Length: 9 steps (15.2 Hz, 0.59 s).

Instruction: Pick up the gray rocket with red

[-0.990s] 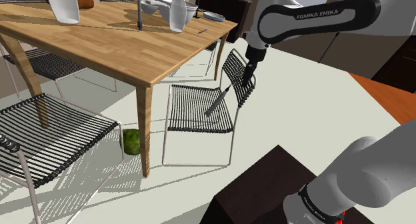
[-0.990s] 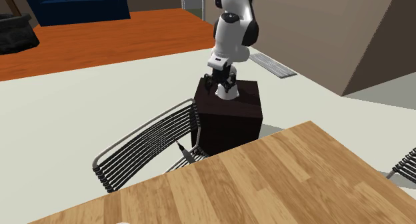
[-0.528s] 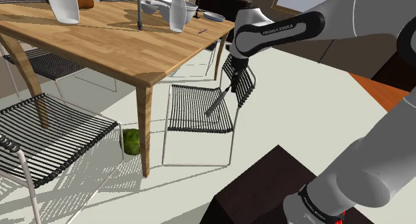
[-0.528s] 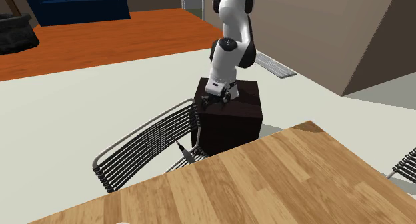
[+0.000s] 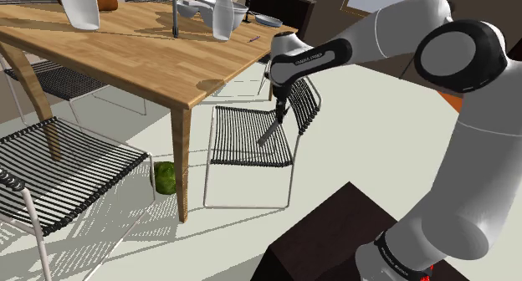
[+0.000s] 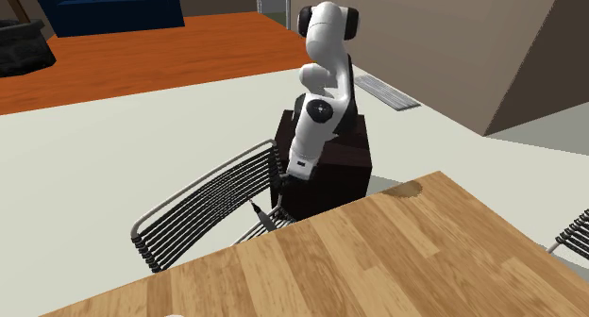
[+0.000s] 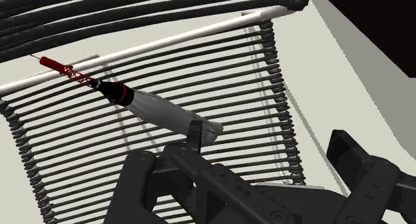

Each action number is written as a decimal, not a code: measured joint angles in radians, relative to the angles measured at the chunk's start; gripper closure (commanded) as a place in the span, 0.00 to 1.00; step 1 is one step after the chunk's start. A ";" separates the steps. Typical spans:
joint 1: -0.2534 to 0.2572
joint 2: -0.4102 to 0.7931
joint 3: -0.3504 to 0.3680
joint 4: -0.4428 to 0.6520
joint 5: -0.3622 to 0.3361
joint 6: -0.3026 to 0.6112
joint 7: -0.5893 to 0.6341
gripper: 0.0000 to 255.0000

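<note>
Since a second ago the arm [image 5: 393, 37] has swung down and toward the shoulder view's left. The gripper [image 5: 282, 116], which was up beside the backrest, now hangs just above the seat of the middle chair [image 5: 251, 141]. In the second exterior view we see the arm folded forward off the stand [image 6: 330, 169] toward that chair. The rocket [image 5: 272, 130] has not shifted. It lies slantwise on the wire seat, and in the wrist view its red nose crosses the white rail at the seat's edge while its grey body [image 7: 160, 113] runs back toward the hand. The two black fingers [image 7: 153, 183] stand well apart and hold nothing; the rocket's finned end shows just past the tip of one finger, not between them. Counting across the shoulder view from left to right, we find two wire chairs on the near side, one green ball [image 5: 166, 177] on the floor by the table leg, one wooden table [image 5: 125, 62] bearing two tall white vases [image 5: 222, 16], one rocket, one gripper and one dark stand.
</note>
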 measured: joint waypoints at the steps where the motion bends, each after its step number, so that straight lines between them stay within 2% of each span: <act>1: 0.001 0.038 0.000 0.030 -0.008 0.000 -0.009 0.00; 6: 0.002 0.237 -0.004 0.194 -0.047 0.002 -0.059 0.00; 9: 0.009 0.374 -0.004 0.342 -0.064 -0.028 -0.090 0.00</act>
